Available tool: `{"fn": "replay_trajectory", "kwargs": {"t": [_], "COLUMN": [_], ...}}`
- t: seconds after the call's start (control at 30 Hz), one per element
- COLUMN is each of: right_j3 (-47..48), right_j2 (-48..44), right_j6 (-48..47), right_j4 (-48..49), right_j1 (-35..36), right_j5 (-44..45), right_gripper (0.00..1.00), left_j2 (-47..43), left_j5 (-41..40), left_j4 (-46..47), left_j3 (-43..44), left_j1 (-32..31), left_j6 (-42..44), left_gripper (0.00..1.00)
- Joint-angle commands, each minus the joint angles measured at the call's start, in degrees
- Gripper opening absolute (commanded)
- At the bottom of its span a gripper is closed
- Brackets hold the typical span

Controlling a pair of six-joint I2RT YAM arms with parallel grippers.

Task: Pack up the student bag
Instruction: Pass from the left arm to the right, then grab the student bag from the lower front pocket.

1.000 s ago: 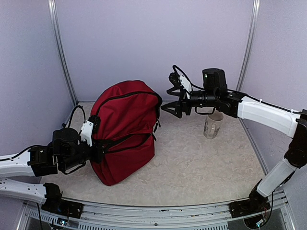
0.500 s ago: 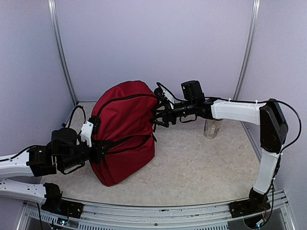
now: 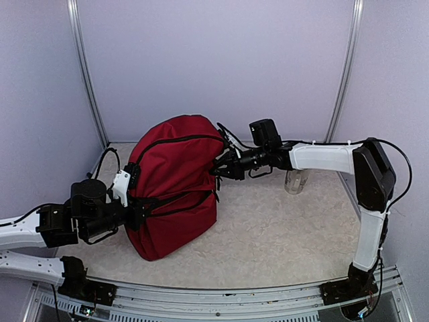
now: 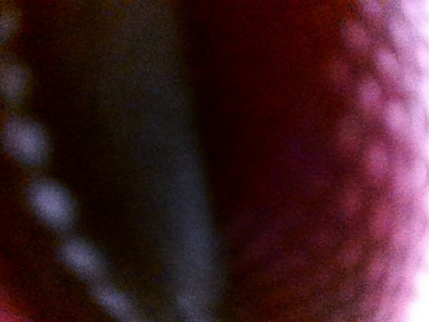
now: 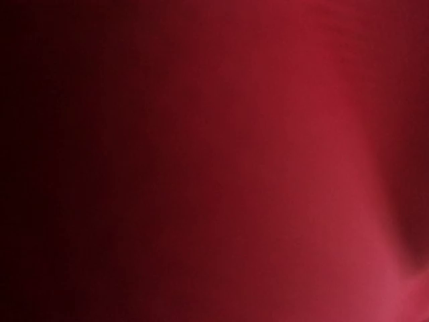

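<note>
The student bag [image 3: 175, 184], a large dark red backpack with black zippers, stands tilted left of the middle. My left gripper [image 3: 136, 213] is pressed into its lower left side, closed on the fabric beside a black strap. The left wrist view is only blurred red bag cloth [image 4: 315, 168] and a dark strap. My right gripper [image 3: 217, 169] reaches across from the right and sits shut against the bag's upper right edge by the zipper. I cannot tell whether it pinches any fabric. Red bag cloth [image 5: 281, 161] fills the right wrist view, with no fingers showing.
A clear cup [image 3: 295, 181] stands at the back right, just behind my right forearm. Pale walls close in the left, back and right. A metal rail [image 3: 221, 298] runs along the near edge. Bare table [image 3: 281, 235] lies right of the bag.
My right arm has swung left from above the cup to the bag's right edge, and its jaws have gone from wide open to shut. The left arm has not moved.
</note>
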Motion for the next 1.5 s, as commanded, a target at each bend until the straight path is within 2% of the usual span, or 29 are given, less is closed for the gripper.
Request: {"fn": "replay_trajectory", "kwargs": {"t": [0.0, 0.13, 0.23, 0.3, 0.43, 0.5, 0.67, 0.8, 0.97, 1.03, 1.1, 1.13, 1.2, 1.3, 1.37, 1.47], "right_j3": [-6.10, -11.34, -13.82, -15.65, -19.78, -21.29, -23.31, -20.61, -18.99, -19.11, -19.55, -19.91, -20.24, -20.26, -20.44, -20.82], "right_j2": [-4.64, -11.12, -14.43, -16.19, -20.53, -22.28, -24.66, -23.36, -21.94, -21.95, -21.91, -21.69, -20.97, -19.97, -20.01, -20.15], "right_j6": [2.40, 5.89, 10.46, 14.06, 19.49, 21.55, 28.23, 31.47, 34.10, 35.20, 36.64, 37.24, 38.51, 39.41, 39.72, 39.97], "right_j4": [2.59, 4.37, 2.75, 2.53, 5.07, 6.84, 8.58, 5.76, 5.53, 6.52, 8.20, 9.17, 10.16, 10.61, 11.61, 12.50], "right_j1": [1.35, 1.42, 1.57, 2.10, 5.09, 6.68, 7.35, 7.42, 7.42, 7.42, 7.41, 7.42, 7.48, 7.95, 8.68, 9.98], "right_j5": [-6.96, -5.56, -1.07, 1.17, 6.89, 10.05, 17.15, 19.87, 22.55, 23.22, 23.35, 23.02, 22.88, 23.49, 24.45, 25.76], "right_gripper": [0.00, 0.00, 0.00, 0.00, 0.00, 0.00, 0.00, 0.00, 0.00, 0.00, 0.00, 0.00, 0.00, 0.00, 0.00, 0.00], "left_j2": [-2.11, -2.26, -1.86, -1.16, 1.85, 3.25, 3.10, 0.36, -1.64, -2.52, -2.66, -2.47, -1.90, 1.50, 6.55, 16.13], "left_j5": [2.58, 1.49, -1.02, -3.26, -6.90, -6.70, -0.97, -1.47, -6.05, -5.20, -1.74, -0.69, -2.09, -12.28, -15.85, -7.06], "left_j4": [5.50, 5.27, 4.27, 3.07, -0.29, -1.91, -4.71, -6.99, -11.53, -12.27, -12.06, -11.61, -7.62, -0.50, 2.83, 7.20], "left_j3": [2.08, 1.96, 2.93, 3.87, 6.56, 8.24, 11.59, 14.20, 18.77, 19.76, 19.63, 18.98, 15.79, 11.47, 12.01, 13.81], "left_j1": [-0.22, 0.10, 0.93, 2.51, 6.55, 7.88, 8.57, 9.18, 10.15, 9.96, 8.37, 6.55, -1.38, -17.15, -24.24, -26.31], "left_j6": [0.03, 0.13, -1.13, -2.60, -4.14, -3.97, -2.11, -0.89, -0.78, -2.59, -5.71, -8.06, -10.59, -8.65, -5.61, -3.74], "left_gripper": [0.20, 0.20, 0.26, 0.35, 0.64, 0.74, 0.87, 0.94, 0.95, 0.91, 0.82, 0.77, 0.68, 0.60, 0.56, 0.52]}}
